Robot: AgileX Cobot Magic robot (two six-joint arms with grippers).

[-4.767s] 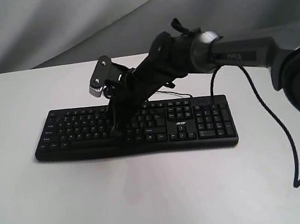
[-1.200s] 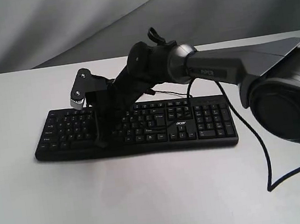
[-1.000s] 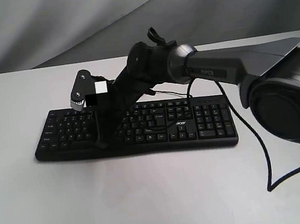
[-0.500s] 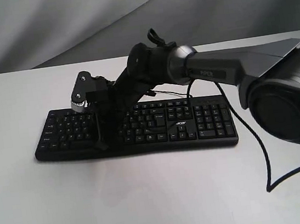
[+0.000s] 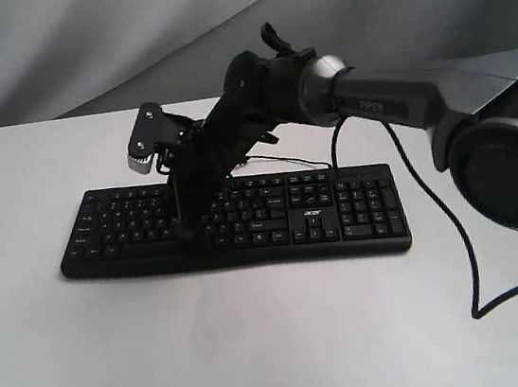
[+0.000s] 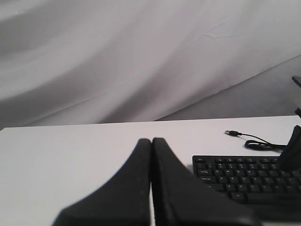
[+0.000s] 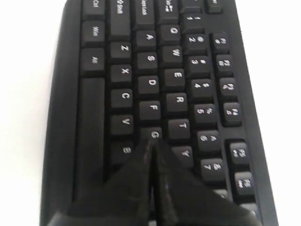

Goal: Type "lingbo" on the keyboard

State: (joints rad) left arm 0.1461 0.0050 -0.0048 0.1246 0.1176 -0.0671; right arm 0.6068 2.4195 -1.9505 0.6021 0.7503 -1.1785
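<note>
The black keyboard (image 5: 338, 214) lies across the middle of the white table (image 5: 260, 346), with the acer logo right of centre. My right gripper (image 5: 186, 230) reaches over from the right and points down at the letter keys, left of the keyboard's middle. In the right wrist view the keyboard (image 7: 155, 80) fills the frame, and the right gripper (image 7: 151, 143) is shut, its tip at the near edge of the G key (image 7: 154, 134), beside B and Y. Whether it touches a key I cannot tell. My left gripper (image 6: 151, 140) is shut and empty above bare table, off one end of the keyboard (image 6: 244, 176).
The keyboard's thin USB cable (image 5: 283, 162) runs behind it, and its plug (image 6: 231, 133) lies loose on the table. A thick black robot cable (image 5: 502, 300) droops onto the table at the right. A grey cloth backdrop (image 5: 77, 46) hangs behind the table.
The right gripper's tip has shifted slightly right and away from the keyboard's front row, toward the middle letter rows. The wrist has risen a little. The keyboard has not moved.
</note>
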